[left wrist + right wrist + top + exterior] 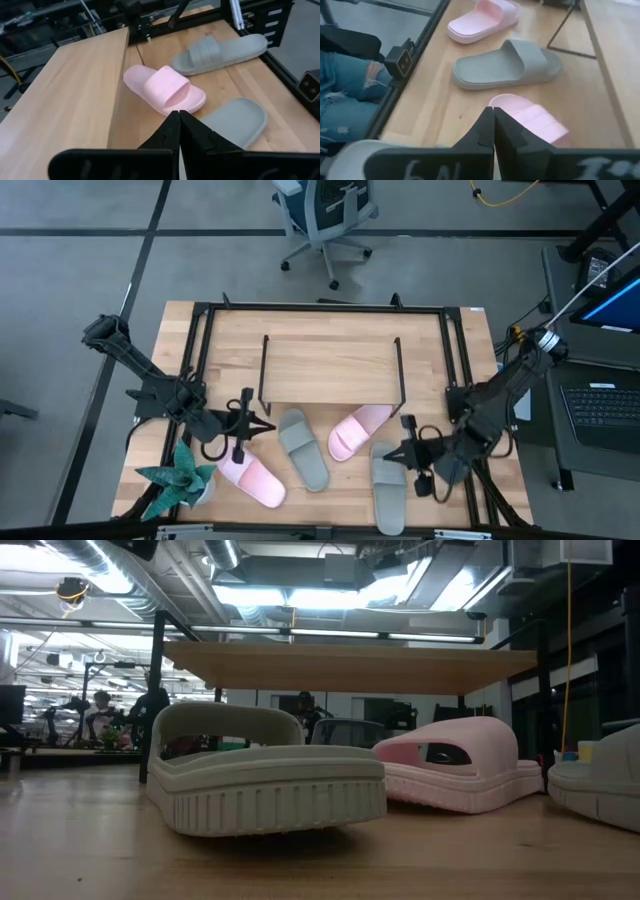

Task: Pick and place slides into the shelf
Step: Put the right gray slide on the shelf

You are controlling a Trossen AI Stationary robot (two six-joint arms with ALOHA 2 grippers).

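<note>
Slides — four in all, none yet on the shelf [330, 365], whose board stands bare toward the far middle of the tabletop [470, 370]. High view: one pink slide [252, 477] near the left front beside the teal plant [178, 477], one grey-green slide [303, 448] at centre, second pink slide [357, 431] just below the shelf's right end, second grey-green slide [388, 487] at the right front. Left gripper [262, 426] between the near pink slide and the centre grey-green one, holding nothing; right gripper [392, 454] just over the right grey-green slide, likewise empty. Low view: centre grey-green slide [268, 780] flat on the table in front of the shelf, pink slide partly under its board [350, 665]; no gripper visible. Left wrist view: fingers [172, 131] pressed together, pointing toward the far pink slide [165, 89], nothing pinched. Right wrist view: fingers [487, 129] pressed together above the pink slide [535, 117]; a person's jeans-clad leg [342, 95] beside the table. Judged stage — start of the task, no pick begun. Next move calls for spreading one pair of fingers, descending on the nearest slide's strap or edge, then a lift onto the shelf.
</note>
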